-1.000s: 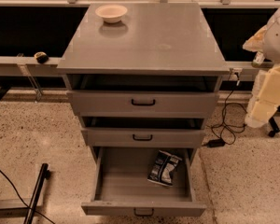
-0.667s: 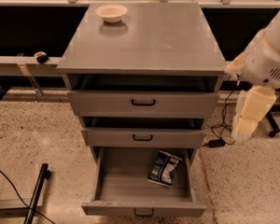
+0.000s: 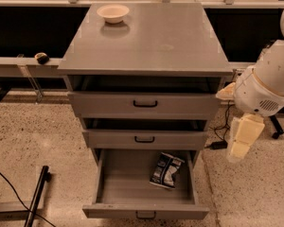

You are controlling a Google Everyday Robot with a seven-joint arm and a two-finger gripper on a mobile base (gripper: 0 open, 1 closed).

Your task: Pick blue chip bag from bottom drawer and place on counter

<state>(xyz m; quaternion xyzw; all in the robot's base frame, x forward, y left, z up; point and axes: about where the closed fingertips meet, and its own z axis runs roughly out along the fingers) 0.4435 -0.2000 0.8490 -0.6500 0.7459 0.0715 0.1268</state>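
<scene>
The blue chip bag lies wrinkled in the right half of the open bottom drawer, which is pulled out toward me. The counter is the grey top of the cabinet. My arm's white body is to the right of the cabinet. The cream-coloured gripper hangs down from it beside the middle drawer, above and to the right of the bag, apart from it.
A beige bowl stands at the back left of the counter. The two upper drawers are slightly open. A long ledge with a small dark object runs behind. Cables lie on the floor at the right.
My arm has swung left and lower, closer to the cabinet's right side, with the gripper now beside the middle drawer. The bag and drawers have not moved.
</scene>
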